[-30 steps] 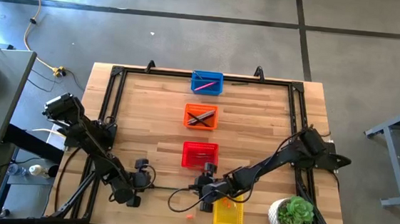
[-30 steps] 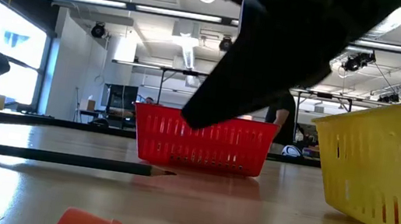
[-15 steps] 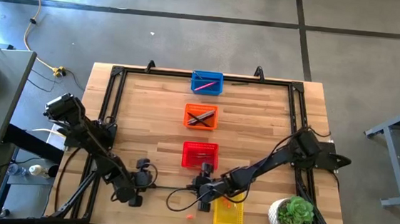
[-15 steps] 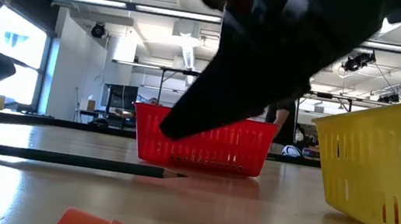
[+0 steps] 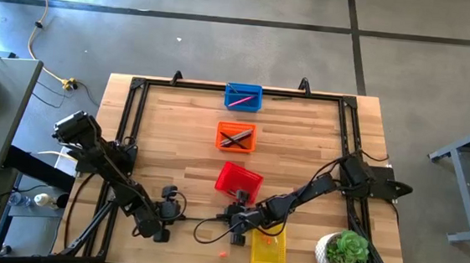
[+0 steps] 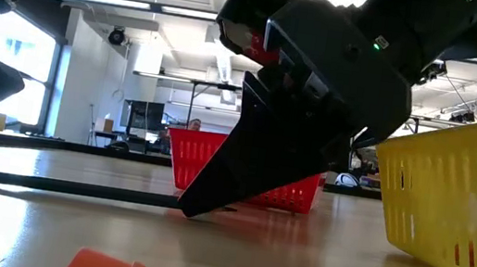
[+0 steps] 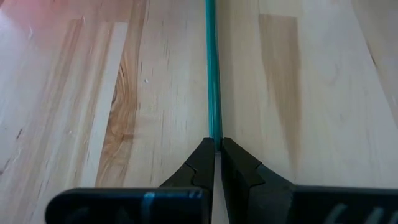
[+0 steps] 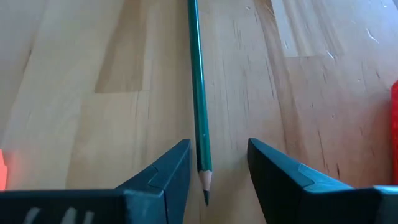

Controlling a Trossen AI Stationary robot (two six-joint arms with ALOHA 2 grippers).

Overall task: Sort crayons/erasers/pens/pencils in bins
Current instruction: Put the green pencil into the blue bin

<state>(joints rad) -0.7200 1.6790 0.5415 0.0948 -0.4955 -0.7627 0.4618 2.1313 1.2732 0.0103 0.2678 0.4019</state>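
Wooden desk (image 5: pixel 175 144) on a grey concrete floor, seen from above. Four bins run down the frame's centre: blue bin (image 5: pixel 243 97), orange bin (image 5: pixel 235 137), tilted red bin (image 5: pixel 239 180), yellow bin (image 5: pixel 268 249) at the bottom. Left end effector (image 5: pixel 168 214), lower left of centre, is pinched narrow on the green pencil (image 8: pixel 199 112); right end effector (image 5: pixel 236 219), beside the red bin, straddles the pencil's tip, fingers wide. An orange-red eraser (image 5: pixel 223 253) lies at lower centre.

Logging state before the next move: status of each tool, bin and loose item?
left tool: shut on pencil end
right tool: open, straddling pencil tip
pencil: flat on table
red bin: skewed out of line
blue bin: holds pink stick
orange bin: holds dark sticks
yellow bin: upright
eraser: loose on table
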